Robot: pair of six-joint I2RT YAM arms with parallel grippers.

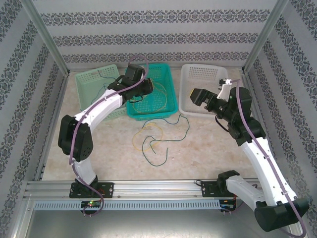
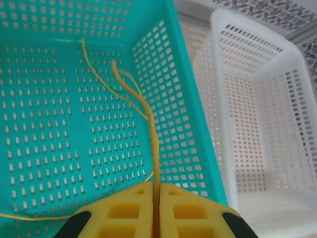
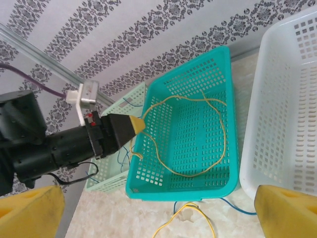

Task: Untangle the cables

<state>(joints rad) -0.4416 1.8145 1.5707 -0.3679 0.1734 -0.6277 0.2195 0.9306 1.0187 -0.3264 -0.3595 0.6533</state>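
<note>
I judge the step in hand to be sorting. One strand is out of the knot and I am lowering it into a basket. My left end effector (image 2: 156,192) hangs over the teal basket (image 2: 171,94) at 12 o'clock on the counter (image 1: 213,148). Its yellow pads are pressed together and pinch the yellow cable (image 2: 150,126) between them. The cable runs out from the pads toward 12 o'clock in the left wrist view, and in the right wrist view the rest of it lies as a wide loop on the basket floor.

My right end effector (image 3: 158,212) is spread wide with nothing between its pads. It hovers by the white basket (image 1: 198,74) at 1 o'clock.

The other cables (image 1: 154,140) lie knotted mid-counter, at 6 o'clock from the teal basket. I can make out yellow, blue and dark green strands crossing each other there. The light green basket (image 1: 94,79) at 10 o'clock seems to hold a thin dark strand, though I cannot make out its run.

The next move, I think, calls for parting my left pads so the yellow cable drops clear. Then one arm should come down to the knot and take a single strand at a free end. A pull from mid-loop could tighten the crossings or drag the whole knot along.
</note>
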